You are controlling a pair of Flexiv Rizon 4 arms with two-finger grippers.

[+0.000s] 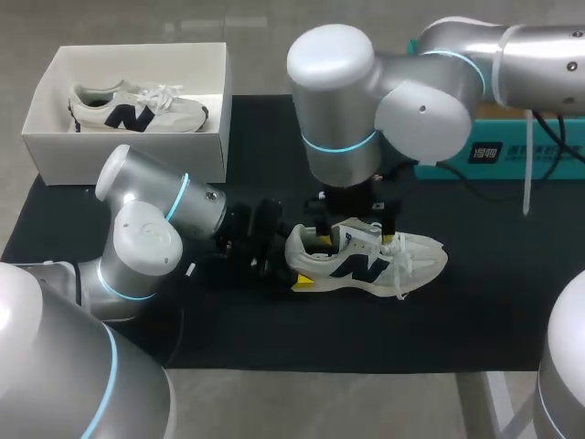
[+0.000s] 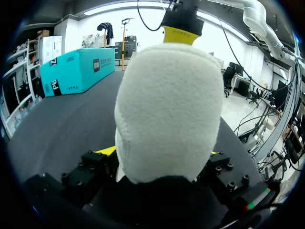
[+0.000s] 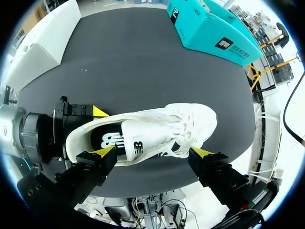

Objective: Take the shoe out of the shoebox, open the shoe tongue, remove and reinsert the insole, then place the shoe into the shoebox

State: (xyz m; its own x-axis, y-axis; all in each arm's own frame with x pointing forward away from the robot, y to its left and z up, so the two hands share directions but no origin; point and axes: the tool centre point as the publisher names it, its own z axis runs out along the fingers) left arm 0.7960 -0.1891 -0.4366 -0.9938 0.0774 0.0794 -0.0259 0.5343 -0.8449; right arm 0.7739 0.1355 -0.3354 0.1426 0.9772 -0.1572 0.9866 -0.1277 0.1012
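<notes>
The white lace-up shoe [image 1: 366,259] with a navy side mark lies on its sole at the middle of the black table mat [image 1: 475,311]. It is out of the white cardboard shoebox [image 1: 128,151], which stands at about 10 o'clock on the table and holds a second matching shoe [image 1: 137,108]. Its toe points to 3 o'clock and its heel to 9 o'clock. The left gripper [image 2: 160,153] comes in from 9 o'clock and pinches the heel, one yellow-tipped finger against each side. The right gripper [image 3: 153,152] hangs above the shoe with its fingers spread wide and apparently touching nothing, one tip toward the collar end and the other toward the toe end, near the white laces [image 3: 183,126]. Beneath it the white tongue [image 3: 143,137] appears to lie down over the throat, and the black insole [image 3: 108,140] shows in the heel, so the tongue step looks not yet done. Several things could go wrong from here. The tongue is thin and soft under the laces, so a descending finger may snag a lace loop instead and drag the whole shoe. The heel is padded and rounded, so a sharp upward pull could twist it out of the left pinch. A finger sent too deep could buckle the insole. A long teal carton [image 1: 512,155] sits at 2 o'clock, well apart.
</notes>
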